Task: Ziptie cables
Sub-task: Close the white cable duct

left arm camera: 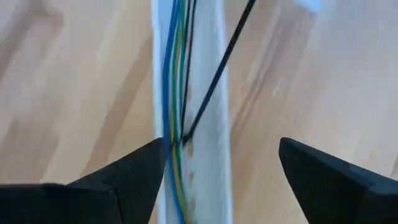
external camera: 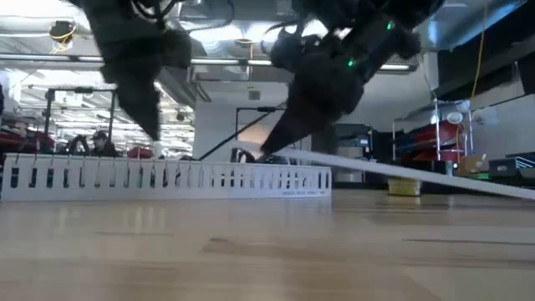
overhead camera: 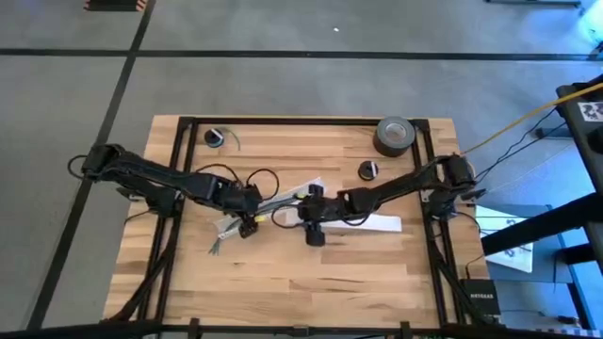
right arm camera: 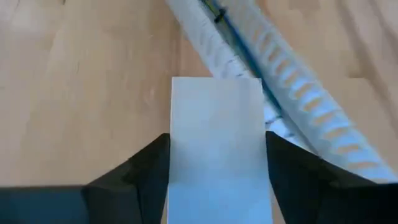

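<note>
- Near the middle of the wooden table [overhead camera: 283, 282] in the high view, the left gripper [overhead camera: 251, 221] and the right gripper [overhead camera: 303, 209] sit close together over the cables [overhead camera: 226, 235] and a white slotted strip [overhead camera: 292, 191]. The arms cover most of the strip and the middle of the cables; only the splayed wire ends show, toward the left-front. The ziptie cannot be made out here. A roll of tape [overhead camera: 396, 135] and two small dark round things, too small to tell, lie near the far edge, well apart from the work. The front half of the table is bare.
- In the low view, a slotted white strip [external camera: 167, 178] stands on edge across the table, and a flat white strip [external camera: 401, 171] slopes up to the right arm's gripper. Both arms are cut off at the top, and their fingertips blur against the room behind.
- In the left wrist view, the left gripper [left arm camera: 221, 163] is spread wide. The cables [left arm camera: 174, 74] lie along the white strip [left arm camera: 208, 143], just beside one fingertip, and the ziptie [left arm camera: 217, 65] crosses them at a slant; its lower end is hard to follow.
- In the right wrist view, the right gripper [right arm camera: 216, 163] is closed on a flat white strip [right arm camera: 216, 143], which hides the table beneath. Behind it the slotted strip [right arm camera: 298, 93] carries the cables [right arm camera: 239, 46], cut off at the frame's edge.
</note>
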Controlling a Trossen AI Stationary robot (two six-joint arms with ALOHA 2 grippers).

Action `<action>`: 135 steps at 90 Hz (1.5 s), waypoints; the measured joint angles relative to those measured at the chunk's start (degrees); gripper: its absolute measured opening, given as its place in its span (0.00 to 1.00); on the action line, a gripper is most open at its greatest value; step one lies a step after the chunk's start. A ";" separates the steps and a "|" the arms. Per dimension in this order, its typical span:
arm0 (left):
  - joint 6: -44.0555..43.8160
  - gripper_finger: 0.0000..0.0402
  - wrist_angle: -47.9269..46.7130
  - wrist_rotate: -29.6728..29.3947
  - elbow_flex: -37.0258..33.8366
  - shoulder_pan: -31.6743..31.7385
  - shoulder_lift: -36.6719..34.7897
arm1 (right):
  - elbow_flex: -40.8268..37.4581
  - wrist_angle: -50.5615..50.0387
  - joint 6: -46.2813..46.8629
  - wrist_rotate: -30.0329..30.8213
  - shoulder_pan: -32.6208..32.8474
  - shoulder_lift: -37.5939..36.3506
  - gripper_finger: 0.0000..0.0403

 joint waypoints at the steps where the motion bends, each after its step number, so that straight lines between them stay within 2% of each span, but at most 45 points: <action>1: 0.51 0.74 0.69 -0.13 0.00 0.06 0.18 | 0.00 -0.67 0.00 0.14 0.00 -0.39 0.52; 32: 12.80 0.74 18.16 -1.72 0.00 3.90 9.39 | 0.00 -13.91 -1.40 6.63 -0.02 -8.97 0.52; 59: 18.72 0.74 25.52 -1.91 0.11 8.51 17.01 | 0.02 -18.76 -1.53 9.26 -0.02 -10.37 0.52; 71: 22.37 0.73 25.38 1.49 0.09 8.93 18.45 | 0.02 -20.07 -1.51 9.20 -0.02 -10.37 0.52; 80: 23.11 0.71 24.16 5.54 -0.13 7.69 18.63 | 0.02 -21.67 -1.50 9.18 0.00 -10.35 0.52; 103: 24.21 0.66 24.38 7.39 -0.11 2.34 18.55 | 0.02 -25.30 -0.03 8.99 0.07 -10.63 0.51; 116: 21.86 0.64 23.49 9.81 -0.11 -2.37 18.56 | 0.02 -27.02 1.32 5.88 0.04 -10.63 0.44; 135: 18.45 0.63 23.28 8.32 -0.09 -6.71 17.84 | 0.04 -27.17 1.57 3.58 0.05 -10.63 0.34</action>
